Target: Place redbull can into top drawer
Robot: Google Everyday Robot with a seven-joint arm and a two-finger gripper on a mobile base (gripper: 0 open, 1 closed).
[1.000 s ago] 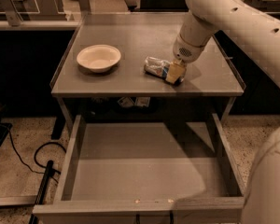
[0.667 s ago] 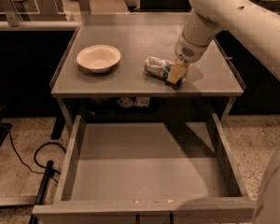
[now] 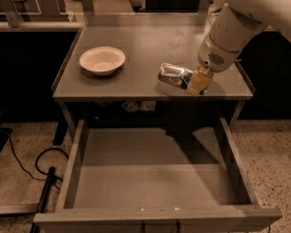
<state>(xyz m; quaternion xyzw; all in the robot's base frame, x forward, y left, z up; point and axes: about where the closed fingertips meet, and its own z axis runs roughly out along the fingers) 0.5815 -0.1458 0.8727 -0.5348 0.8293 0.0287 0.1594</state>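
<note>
The redbull can (image 3: 173, 75), silver with blue patches, lies on its side near the front right of the grey table top (image 3: 136, 38). My gripper (image 3: 200, 82) comes down from the upper right, and its yellowish fingers (image 3: 198, 83) are closed on the can's right end. The can hangs just above the top, with a shadow under it. The top drawer (image 3: 155, 188) is pulled fully open below the table's front edge. Its flat grey bottom is bare, and a dark handle (image 3: 160, 225) shows on its front.
A round cream bowl (image 3: 102, 60) sits on the left of the table top. The white arm (image 3: 242, 18) fills the upper right. A black cable (image 3: 36, 161) and a dark bar lie on the speckled floor to the left of the drawer.
My gripper has moved right and toward the table's front edge, and the can has moved with it. The bowl and the drawer have not moved.
</note>
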